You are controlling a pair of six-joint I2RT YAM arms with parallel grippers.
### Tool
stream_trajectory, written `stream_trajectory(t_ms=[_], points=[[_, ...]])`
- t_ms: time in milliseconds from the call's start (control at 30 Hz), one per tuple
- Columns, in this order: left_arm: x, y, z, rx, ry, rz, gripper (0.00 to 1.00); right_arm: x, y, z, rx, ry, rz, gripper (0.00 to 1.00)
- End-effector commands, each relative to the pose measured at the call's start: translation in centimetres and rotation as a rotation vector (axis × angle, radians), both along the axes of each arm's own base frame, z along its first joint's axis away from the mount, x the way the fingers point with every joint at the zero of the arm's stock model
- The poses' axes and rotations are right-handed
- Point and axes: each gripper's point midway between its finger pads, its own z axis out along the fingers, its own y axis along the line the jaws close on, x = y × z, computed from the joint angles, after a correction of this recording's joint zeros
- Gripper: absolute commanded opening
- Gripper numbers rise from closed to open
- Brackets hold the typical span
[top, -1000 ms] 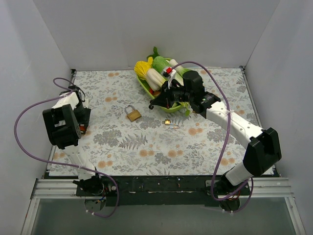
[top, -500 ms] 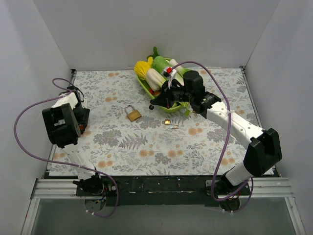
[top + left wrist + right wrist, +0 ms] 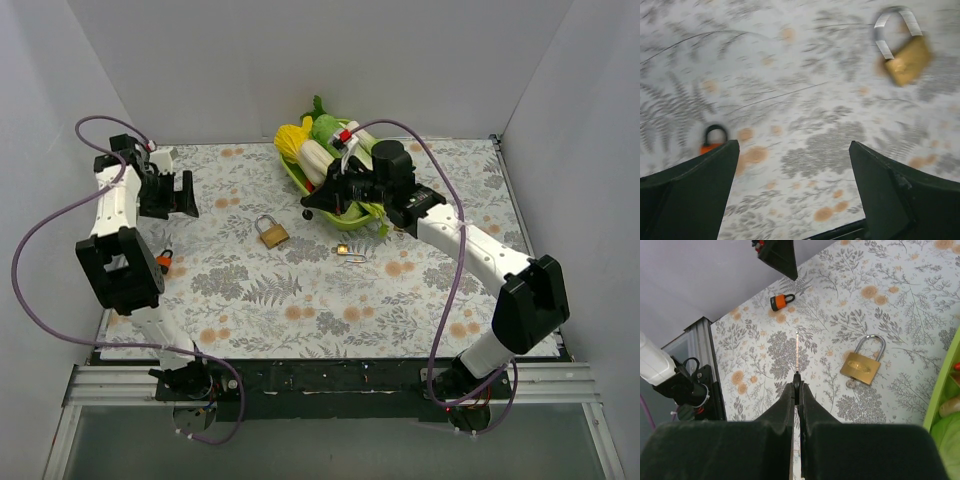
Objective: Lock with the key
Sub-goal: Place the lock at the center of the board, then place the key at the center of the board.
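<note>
On table (image 3: pixel 300 300), padlock (image 3: pixel 270 232) near key (image 3: pixel 344 249), apart

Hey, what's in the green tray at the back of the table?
Toy vegetables: a yellow one, a white one, a green one. The right arm covers much of the green tray.

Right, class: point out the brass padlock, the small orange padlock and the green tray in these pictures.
brass padlock (image 3: pixel 272 236), top external view, on its brass body.
small orange padlock (image 3: pixel 778 302), right wrist view, on its orange body.
green tray (image 3: pixel 940 389), right wrist view, on its rim.
</note>
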Motion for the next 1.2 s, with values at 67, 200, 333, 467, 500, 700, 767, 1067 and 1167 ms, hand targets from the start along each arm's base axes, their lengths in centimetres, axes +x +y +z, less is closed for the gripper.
stream_trajectory(t_ms=[67,200,333,467,500,700,767,1067,1167], points=[[-5.2,-15.3,14.2,-0.642,-0.411,-0.323,0.9,0.7,2.2,5.3,0.184,-0.023,0.054,0.01],[-7.4,-20.4,16.8,-0.704,-0.638,-0.482,0.89,-0.2,2.9,5.9,0.241,0.011,0.122,0.01],[-9.4,-24.9,17.6,-0.775,-0.684,-0.548,0.88,-1.1,3.1,6.3,0.272,0.032,0.16,0.01],[-9.5,-26.7,17.8,-0.84,-0.655,-0.528,0.84,-2.0,3.4,6.1,0.277,0.061,0.189,0.01],[-9.3,-27.0,18.1,-0.839,-0.67,-0.529,0.83,-2.4,3.4,6.2,0.283,0.058,0.197,0.01],[-9.8,-28.7,18.4,-0.88,-0.674,-0.551,0.79,-3.0,3.4,6.1,0.284,0.063,0.203,0.01],[-9.8,-29.2,18.3,-0.88,-0.672,-0.556,0.77,-3.0,3.5,6.3,0.287,0.06,0.205,0.01],[-9.8,-29.8,17.9,-0.898,-0.649,-0.561,0.52,-3.5,3.5,6.6,0.297,0.07,0.221,0.01],[-9.8,-29.8,18.1,-0.908,-0.657,-0.564,0.48,-3.5,3.4,6.6,0.297,0.071,0.223,0.01]])
